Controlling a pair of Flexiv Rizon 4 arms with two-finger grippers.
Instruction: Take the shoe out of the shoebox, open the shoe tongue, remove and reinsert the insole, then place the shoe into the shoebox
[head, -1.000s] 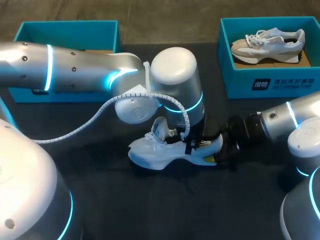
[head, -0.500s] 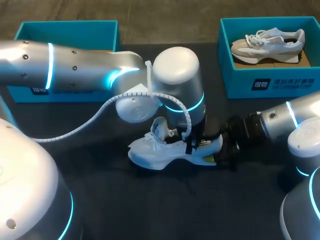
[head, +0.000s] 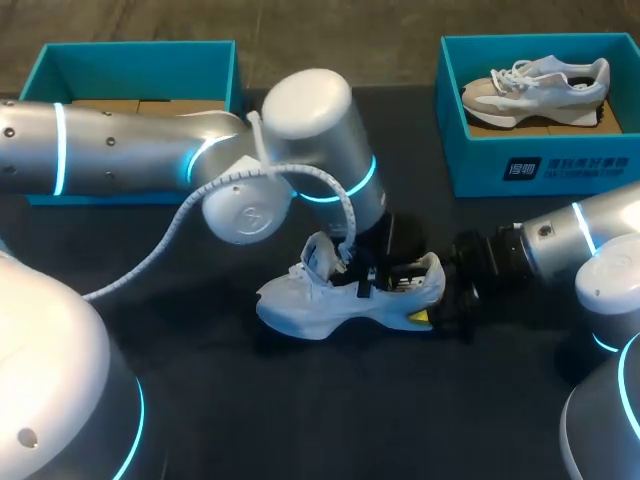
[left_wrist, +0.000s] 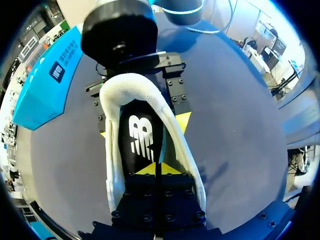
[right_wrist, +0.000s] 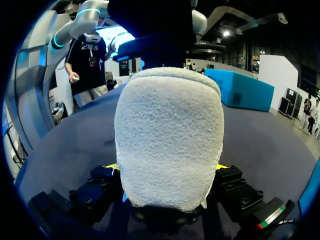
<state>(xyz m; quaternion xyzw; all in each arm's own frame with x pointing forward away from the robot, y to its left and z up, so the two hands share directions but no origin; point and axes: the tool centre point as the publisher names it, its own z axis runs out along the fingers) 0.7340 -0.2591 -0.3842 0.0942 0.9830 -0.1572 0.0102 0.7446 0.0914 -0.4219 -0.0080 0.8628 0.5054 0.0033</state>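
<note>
counter (head: 300, 420) | box (head: 135, 60) at my far left, well apart from the shoe | white shoe (head: 310, 305) upright mid-counter | my right claw (right_wrist: 167, 170) clamps its heel from both sides | my left claw (left_wrist: 156, 169) in its mouth, tips closed together on the black insole (left_wrist: 140, 130); pinching it or not, I cannot tell

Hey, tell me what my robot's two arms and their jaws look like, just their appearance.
Both the left arm and the right arm are fat, rounded silver-grey tubes with glowing cyan rings at the joints. The left one has small dark screws and a white ribbed cable looped along it. Each ends in a black wrist block, and the jaws are black with bright yellow tips.
</note>
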